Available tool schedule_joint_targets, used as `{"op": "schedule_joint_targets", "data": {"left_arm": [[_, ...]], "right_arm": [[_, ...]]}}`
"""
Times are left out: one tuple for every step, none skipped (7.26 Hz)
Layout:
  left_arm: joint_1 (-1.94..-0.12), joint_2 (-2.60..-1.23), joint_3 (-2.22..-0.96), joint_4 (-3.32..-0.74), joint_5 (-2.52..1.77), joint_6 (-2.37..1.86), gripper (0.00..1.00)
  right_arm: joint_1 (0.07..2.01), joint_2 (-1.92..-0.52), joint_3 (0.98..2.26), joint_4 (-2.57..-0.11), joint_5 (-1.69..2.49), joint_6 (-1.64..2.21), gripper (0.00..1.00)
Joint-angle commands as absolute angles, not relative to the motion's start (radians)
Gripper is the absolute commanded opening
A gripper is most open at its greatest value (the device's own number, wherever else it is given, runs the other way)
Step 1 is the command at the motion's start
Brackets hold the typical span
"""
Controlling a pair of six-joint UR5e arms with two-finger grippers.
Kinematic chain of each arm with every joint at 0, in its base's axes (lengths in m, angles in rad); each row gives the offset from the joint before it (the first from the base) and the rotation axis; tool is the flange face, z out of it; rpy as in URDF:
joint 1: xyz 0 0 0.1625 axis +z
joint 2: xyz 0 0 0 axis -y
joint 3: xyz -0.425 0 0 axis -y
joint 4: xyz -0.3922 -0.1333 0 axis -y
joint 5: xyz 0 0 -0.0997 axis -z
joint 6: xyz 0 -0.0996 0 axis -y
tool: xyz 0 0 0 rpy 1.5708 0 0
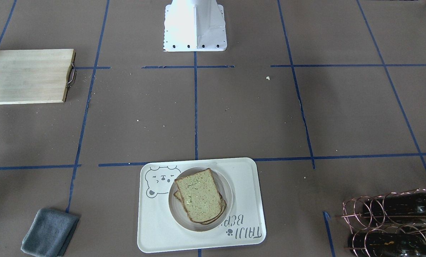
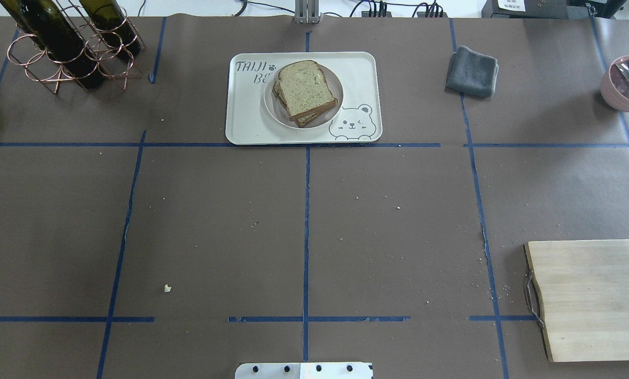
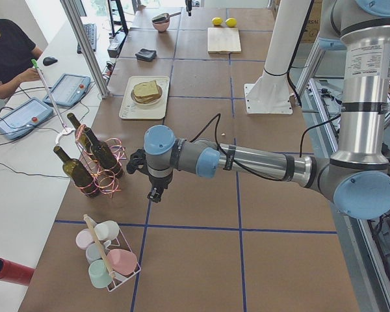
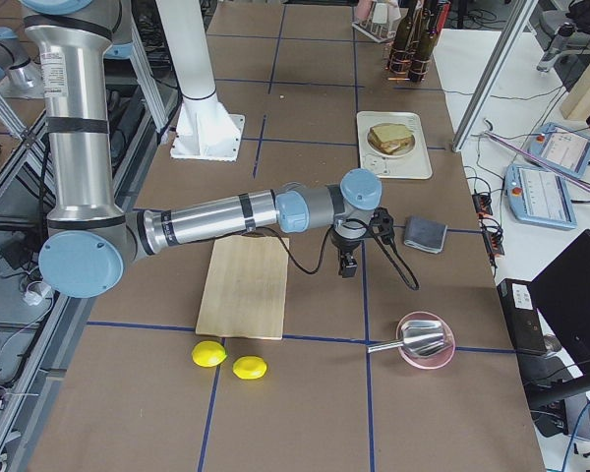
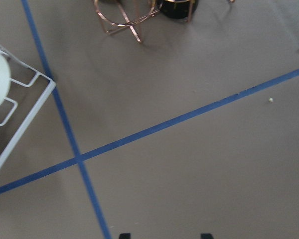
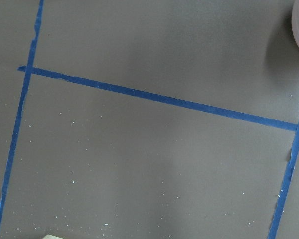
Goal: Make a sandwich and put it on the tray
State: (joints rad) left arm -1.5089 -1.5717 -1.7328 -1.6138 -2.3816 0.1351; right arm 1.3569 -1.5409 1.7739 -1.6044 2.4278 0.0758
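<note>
The sandwich (image 1: 200,194) is two speckled brown-crusted bread slices stacked on a small round white plate (image 1: 174,211). The plate stands on the cream bear tray (image 1: 156,221) at the table's far middle (image 2: 246,116). The egg does not show. My left gripper (image 5: 164,235) is open and empty. It hovers over bare table beside the bottle rack (image 3: 94,162), far from the tray. My right gripper (image 4: 346,264) hangs over the table between the wooden board (image 4: 244,285) and the grey cloth (image 4: 425,234). It is open.
The wooden board (image 2: 593,300) lies at the near right. The grey cloth (image 2: 472,71) and a pink bowl (image 2: 628,81) lie at the far right. The copper rack with wine bottles (image 2: 67,47) stands at the far left. Two lemons (image 4: 208,354) and a cup rack (image 3: 107,257) lie toward the table's ends.
</note>
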Motion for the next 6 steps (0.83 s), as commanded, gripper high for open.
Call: {"op": "schedule_joint_targets", "data": {"left_arm": [[-1.526, -1.58, -1.732, -1.537, -2.447, 0.149, 0.63], [-1.526, -1.566, -1.729, -1.537, -2.447, 0.149, 0.63], [-1.525, -1.539, -1.73, -1.542, -2.447, 0.147, 0.75], [-1.525, -1.533, -1.73, -1.546, -2.447, 0.137, 1.0], [-1.525, -1.504, -1.738, -1.551, -2.447, 0.138, 1.0], [-1.523, -1.502, -1.73, -1.551, -2.453, 0.138, 1.0]], "right_arm": [[1.333, -1.513, 1.781, -1.674, 2.43, 0.072, 1.0], [1.356, -1.487, 1.782, -1.727, 2.428, 0.037, 1.0], [1.37, -1.488, 1.782, -1.73, 2.43, 0.006, 1.0], [1.37, -1.488, 1.782, -1.73, 2.428, 0.006, 1.0], [1.377, -1.514, 1.779, -1.72, 2.418, -0.033, 1.0], [1.411, -1.522, 1.764, -1.727, 2.415, -0.113, 1.0]]}}
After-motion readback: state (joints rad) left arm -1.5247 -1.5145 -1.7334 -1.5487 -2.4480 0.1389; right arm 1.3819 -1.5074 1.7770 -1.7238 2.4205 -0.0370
